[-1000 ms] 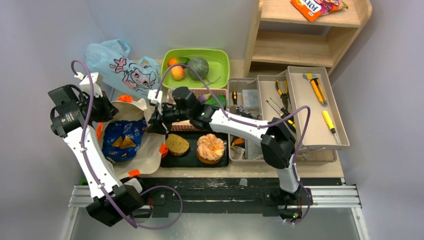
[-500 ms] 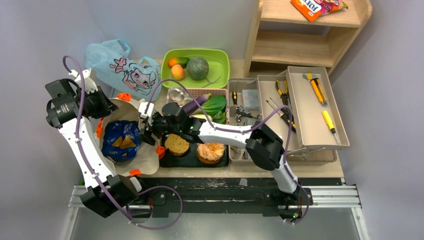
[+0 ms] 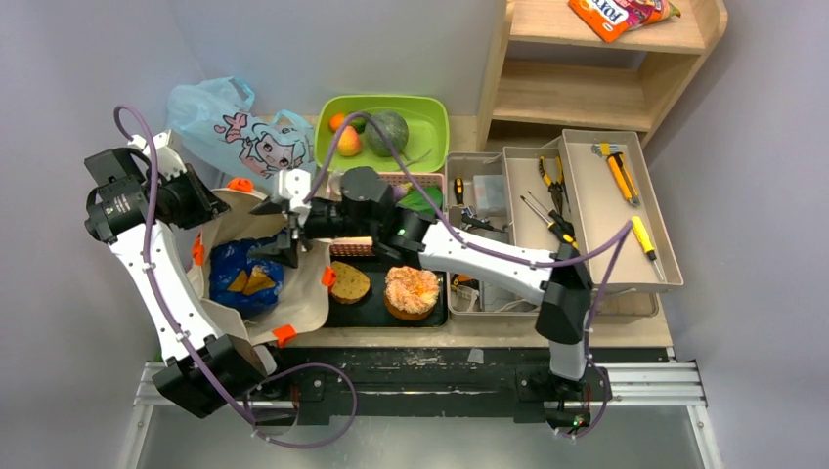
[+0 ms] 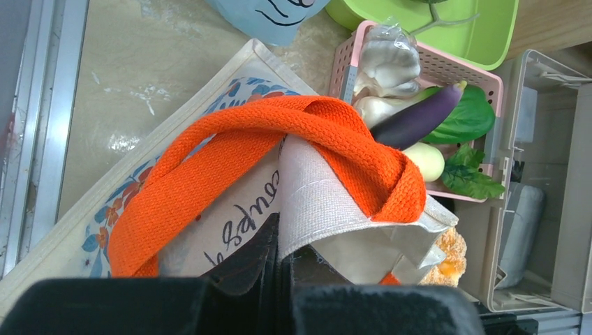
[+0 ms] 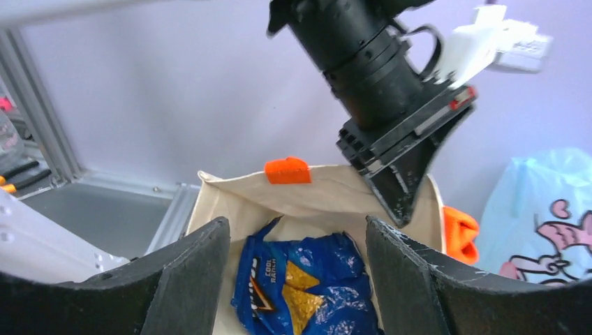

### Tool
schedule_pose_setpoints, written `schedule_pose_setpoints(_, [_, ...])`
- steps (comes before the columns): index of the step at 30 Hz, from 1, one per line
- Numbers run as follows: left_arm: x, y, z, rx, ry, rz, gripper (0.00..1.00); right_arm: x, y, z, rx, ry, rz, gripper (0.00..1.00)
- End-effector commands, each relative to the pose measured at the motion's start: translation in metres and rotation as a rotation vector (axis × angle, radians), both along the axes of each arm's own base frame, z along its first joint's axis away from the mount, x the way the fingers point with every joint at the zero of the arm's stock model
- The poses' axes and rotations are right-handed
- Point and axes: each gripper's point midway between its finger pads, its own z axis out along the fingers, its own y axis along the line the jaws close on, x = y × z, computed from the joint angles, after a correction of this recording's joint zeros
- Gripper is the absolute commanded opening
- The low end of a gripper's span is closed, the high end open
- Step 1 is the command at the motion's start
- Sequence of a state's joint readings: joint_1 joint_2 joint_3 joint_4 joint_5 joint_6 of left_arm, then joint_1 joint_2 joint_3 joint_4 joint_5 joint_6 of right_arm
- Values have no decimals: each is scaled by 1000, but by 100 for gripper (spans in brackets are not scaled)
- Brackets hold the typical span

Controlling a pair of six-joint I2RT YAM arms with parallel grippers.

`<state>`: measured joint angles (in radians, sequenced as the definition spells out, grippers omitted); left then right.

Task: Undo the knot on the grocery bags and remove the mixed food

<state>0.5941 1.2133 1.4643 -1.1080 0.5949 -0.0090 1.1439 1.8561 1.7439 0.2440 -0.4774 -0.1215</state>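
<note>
Your left gripper (image 3: 200, 207) is pinching the rim of the beige canvas tote with orange handles (image 3: 303, 293) near the worktop's (image 3: 489, 332) near left corner. Its jaws are pressing flat together on the cloth. The left wrist view is showing that grip up close, with one woven orange handle (image 4: 244, 139) looping over the fold.

Your right gripper (image 3: 279, 227) is hanging over the tote's mouth with its fingers spread wide and gripping nothing. The right wrist view is looking into the tote, where the crinkly blue snack pack (image 5: 307, 279) is lying between those fingers.

The top view is showing:
- the thin light-blue plastic bag with pink cartoon print (image 3: 239, 132) lying toward the far left corner
- the round green melon (image 3: 387, 132), peach (image 3: 347, 140) and orange (image 3: 337, 121) sitting in the lime-green plastic tub (image 3: 430, 122)
- the orange-topped round pastry (image 3: 412, 289) sitting beside the brown round bread slice (image 3: 348, 282) on the black tray (image 3: 376, 313)

The left wrist view is best showing the pink slotted basket (image 4: 447, 66), which is holding the purple eggplant (image 4: 415, 118), white radish (image 4: 426, 159) and leafy greens (image 4: 468, 118).
</note>
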Motion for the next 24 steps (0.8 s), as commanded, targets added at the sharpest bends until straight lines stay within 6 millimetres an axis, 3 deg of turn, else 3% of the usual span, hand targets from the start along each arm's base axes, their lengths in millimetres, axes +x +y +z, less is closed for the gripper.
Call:
schedule_pose_setpoints(1, [10,-11,36,-43,-102,-31,0,-3,36,-69,-156,12,48,68])
schedule_pose_setpoints(9, [14,-8,39,-32,-113,-48,0,42,62,-156,-223,-24,-140,71])
schedule_pose_setpoints(13, [14,-11,38,-46,-107,-60,0,66,74,-184,-254,-50,-235,78])
schedule_pose_setpoints(18, [8,-15,36,-32,-108,-78,0,78,90,-222,-298,-57,-266,82])
schedule_pose_setpoints(24, [8,-14,33,-9,-108,-103,0,76,98,-263,-348,-87,-247,91])
